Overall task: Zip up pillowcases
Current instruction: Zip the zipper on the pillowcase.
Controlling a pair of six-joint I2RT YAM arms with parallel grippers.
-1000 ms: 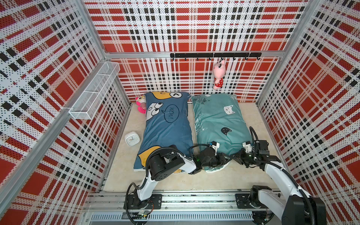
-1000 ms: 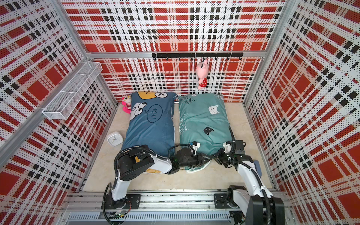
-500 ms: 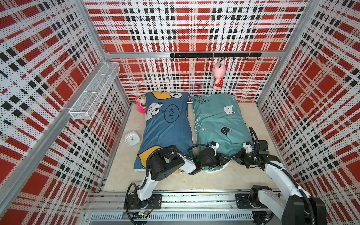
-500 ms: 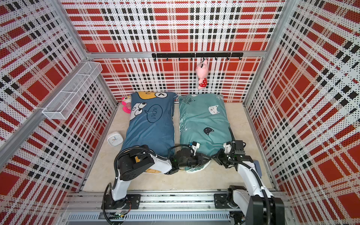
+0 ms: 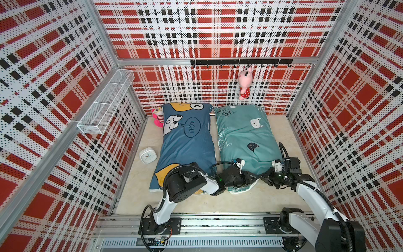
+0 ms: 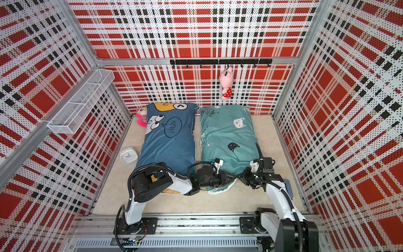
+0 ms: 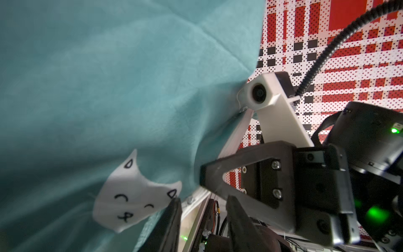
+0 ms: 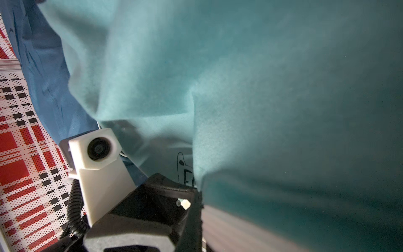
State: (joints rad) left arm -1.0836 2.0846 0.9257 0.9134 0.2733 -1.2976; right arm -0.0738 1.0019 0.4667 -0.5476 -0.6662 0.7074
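The bench [image 5: 239, 203] carries both pillowcases side by side, long edges nearly touching. The dark blue pillowcase [image 5: 187, 150] lies on the left arm's side and the teal pillowcase [image 5: 244, 135] on the right arm's side, each with its far end at the back wall. Over the last second neither has moved. The 2 arms sit where they were, both at the near end of the teal one. I read this as a stalled or very slow stretch of the zip pull, with no progress I can see.

The right claw [image 5: 263, 175] is clamped hard on a pinch of teal cloth at that near edge, and creases run into it in the right wrist view. Whether the zipper tab is inside that pinch I cannot tell. The left claw [image 5: 254, 177] sits just beside it, almost tip to tip. Its fingers [image 7: 172, 220] stand partly apart with nothing between them.

No zipper teeth show in any view. The blue case's near edge is hidden under the left arm, so I cannot confirm either closure is done.
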